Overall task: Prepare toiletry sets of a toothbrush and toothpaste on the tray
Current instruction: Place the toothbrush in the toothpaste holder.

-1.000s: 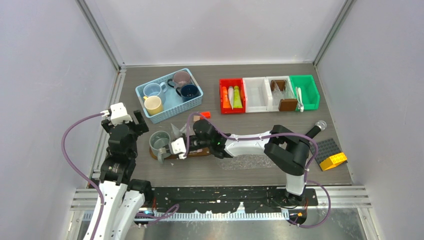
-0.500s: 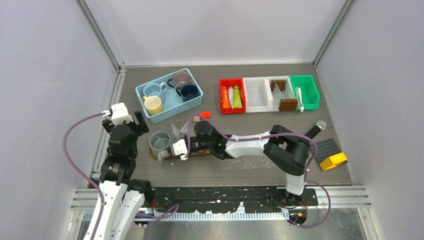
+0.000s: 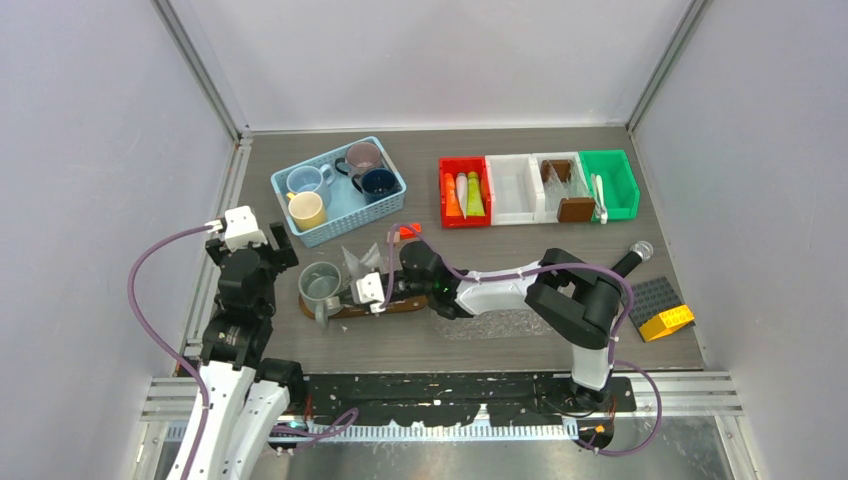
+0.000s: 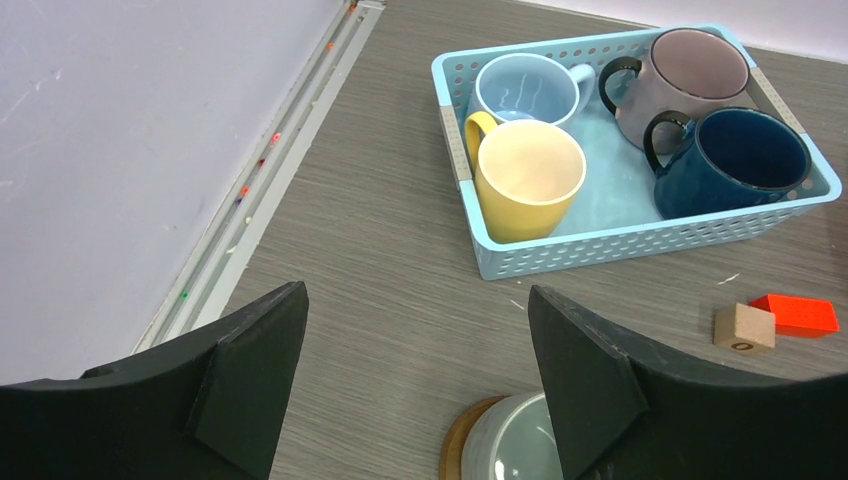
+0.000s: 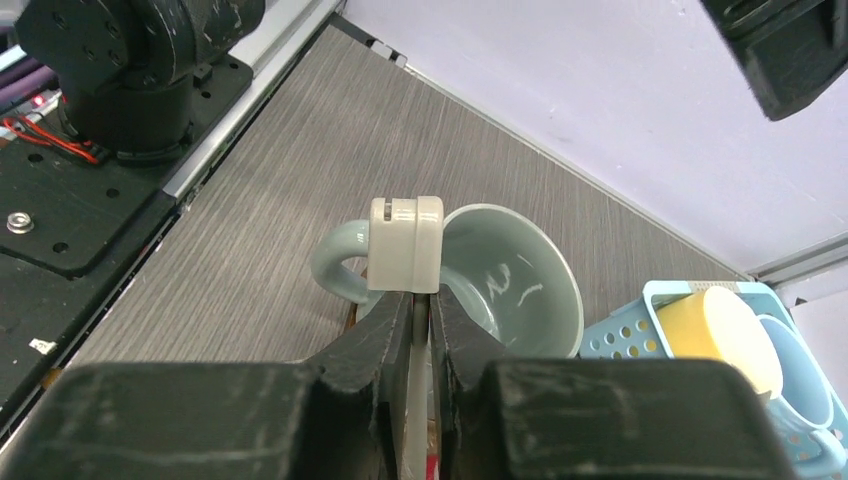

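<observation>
The right pincer (image 5: 420, 302) is clenched on a toothbrush with a cream-white head cap (image 5: 404, 240). The thin end of the toothbrush is pinched between the two black fingers (image 5: 372, 350), and its thicker end sticks out past the fingertips. That end is right at the near rim of the grey-green mug (image 5: 515, 290), just above where the handle joins; whether it touches the rim cannot be told. The mug stands upright on the left end of the brown tray (image 3: 395, 306), near the middle of the table (image 3: 500, 255).

The left pincer (image 4: 420, 400) is released, its fingers spread wide with only bare table between them. It hangs left of the tray, and the mug's rim shows at the bottom edge of its wrist view.

Behind the tray, the blue basket (image 4: 620, 245) holds four upright mugs: the light blue mug (image 4: 525, 88), the cream-yellow mug (image 4: 530, 180), the mauve mug (image 4: 690, 75) and the navy mug (image 4: 740, 160). A small wooden cube (image 4: 743, 327) and a red block (image 4: 795, 314) lie beside each other on the table, between basket and tray.

At the back middle, the red bin (image 3: 444, 190) holds tubes lying side by side: one orange, one white and one green.
</observation>
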Controlling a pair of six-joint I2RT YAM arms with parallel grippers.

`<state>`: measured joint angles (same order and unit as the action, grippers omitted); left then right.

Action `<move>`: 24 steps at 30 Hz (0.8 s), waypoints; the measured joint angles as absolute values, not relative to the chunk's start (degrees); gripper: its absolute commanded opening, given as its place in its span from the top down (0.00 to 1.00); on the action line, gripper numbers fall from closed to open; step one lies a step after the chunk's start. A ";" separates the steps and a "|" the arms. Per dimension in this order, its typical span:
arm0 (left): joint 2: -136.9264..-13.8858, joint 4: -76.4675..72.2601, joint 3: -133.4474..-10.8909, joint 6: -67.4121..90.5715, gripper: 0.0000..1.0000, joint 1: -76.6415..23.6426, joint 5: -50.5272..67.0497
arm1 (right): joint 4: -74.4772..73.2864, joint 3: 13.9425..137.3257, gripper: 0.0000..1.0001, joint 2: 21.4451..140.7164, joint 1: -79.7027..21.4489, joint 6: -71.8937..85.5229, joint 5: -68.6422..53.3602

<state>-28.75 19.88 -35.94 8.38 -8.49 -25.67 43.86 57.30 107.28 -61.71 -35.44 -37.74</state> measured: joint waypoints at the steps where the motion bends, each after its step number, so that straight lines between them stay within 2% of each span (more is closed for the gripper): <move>1: -28.75 19.84 -35.86 8.34 0.17 -8.49 -25.67 | 44.29 57.21 0.84 107.28 -61.71 -35.18 -37.89; 24: -28.77 19.49 -35.29 6.98 0.18 -8.49 -25.19 | 56.86 53.76 0.78 107.28 -60.88 -28.29 -39.66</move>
<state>-28.77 19.49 -35.29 6.98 -8.49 -25.19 56.86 53.76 107.28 -60.88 -28.29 -39.66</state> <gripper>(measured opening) 0.828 0.222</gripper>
